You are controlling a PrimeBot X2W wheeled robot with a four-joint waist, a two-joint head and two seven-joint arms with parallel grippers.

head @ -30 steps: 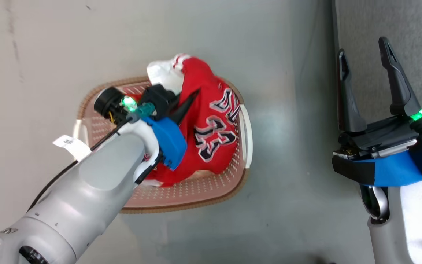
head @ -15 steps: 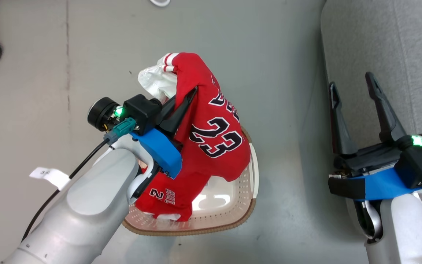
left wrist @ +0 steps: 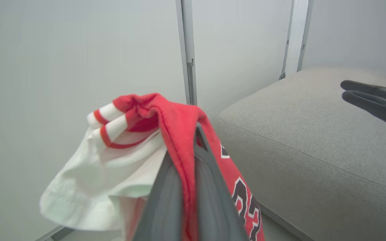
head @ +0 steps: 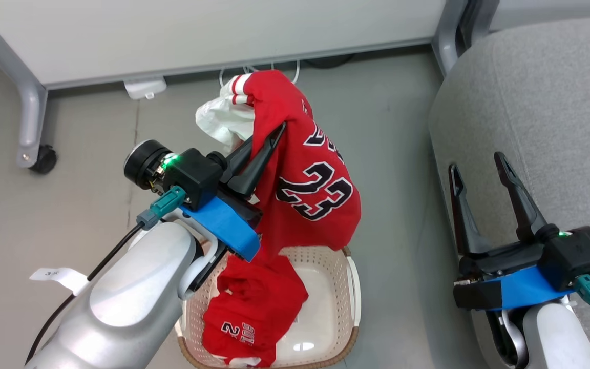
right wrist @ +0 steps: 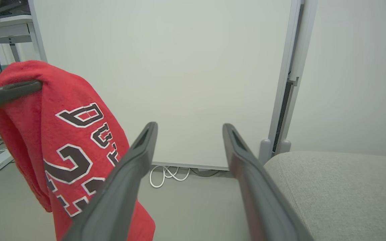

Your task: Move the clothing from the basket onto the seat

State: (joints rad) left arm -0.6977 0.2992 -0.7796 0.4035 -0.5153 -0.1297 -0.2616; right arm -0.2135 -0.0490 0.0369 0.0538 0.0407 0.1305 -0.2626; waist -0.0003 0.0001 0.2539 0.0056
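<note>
- I am seeing the left tool [head: 274, 134] clamping shut on the clothing [head: 315, 195], pinching a fold of red fabric.
- The clothing is hanging above the basket [head: 355, 287], with another red garment lying inside.
- The right tool [head: 477, 163] is standing open, holding nothing, by the seat [head: 546, 92] edge.
- The basket is sitting on the floor [head: 402, 128] beside the seat.

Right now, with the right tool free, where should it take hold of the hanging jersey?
I'd take the jersey by its free lower hem beside the 23, coming in from the robot's right. The left tool pinches the top fold, so the cloth drapes down and that edge faces the open right tool unobstructed.
</note>
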